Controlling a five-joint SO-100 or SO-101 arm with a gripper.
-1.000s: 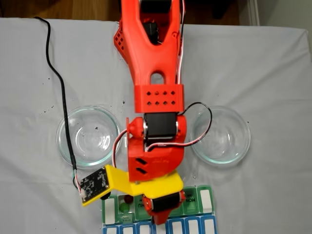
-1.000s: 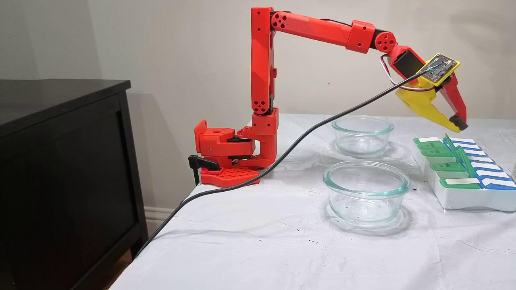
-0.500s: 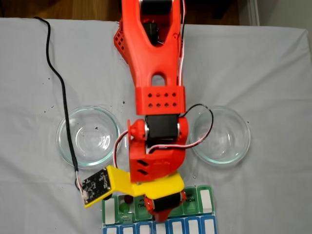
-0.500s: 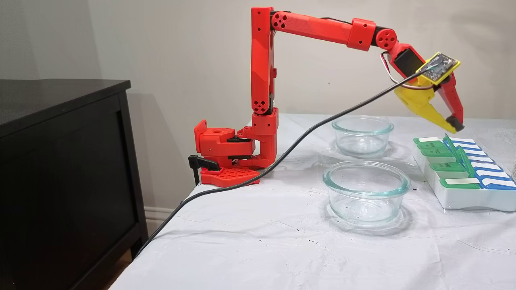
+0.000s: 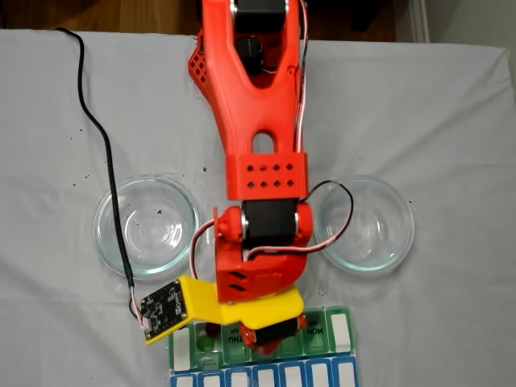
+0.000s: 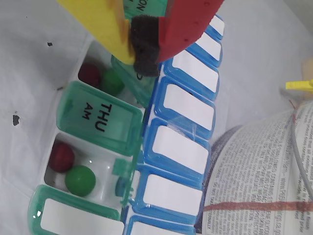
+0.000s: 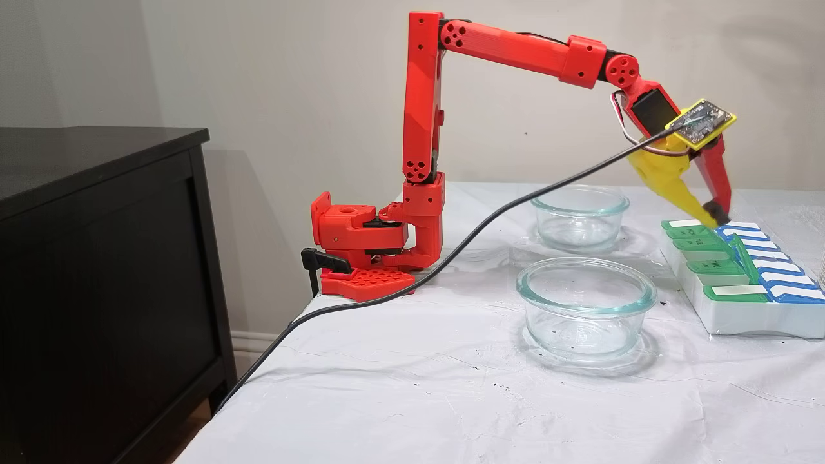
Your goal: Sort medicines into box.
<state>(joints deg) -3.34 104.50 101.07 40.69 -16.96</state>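
**Wrist view: fingers down over the organizer, four balls already in cells**

Wrist view, top centre: gripper [image 6: 144, 46] has its yellow and red fingers pinched together on a dark foam pad, with no ball seen between them. Compared with a second ago, the side fixed view shows the arm lowered and the gripper [image 7: 711, 216] now just above the far end of the box [image 7: 741, 309]; earlier it hung clearly higher.

Box [image 6: 98, 161], left half of wrist view: one open cell holds a dark red ball [image 6: 61, 156] beside a green ball [image 6: 80, 180]; the next open cell, above the THU AM lid [image 6: 95, 117], holds another red ball [image 6: 89, 73] touching a green ball [image 6: 112, 82].

Judgement: sorting is largely done for these two cells; the descent suggests lid work or a drop.

Surroundings: both glass dishes [image 7: 585, 309] [image 7: 579, 216] look empty. Raised green lids stand near the fingers and could be snagged. Printed paper [image 6: 264, 171] lies at the lower right of the wrist view. A black cable [image 7: 451, 248] crosses the bench [image 7: 419, 399].
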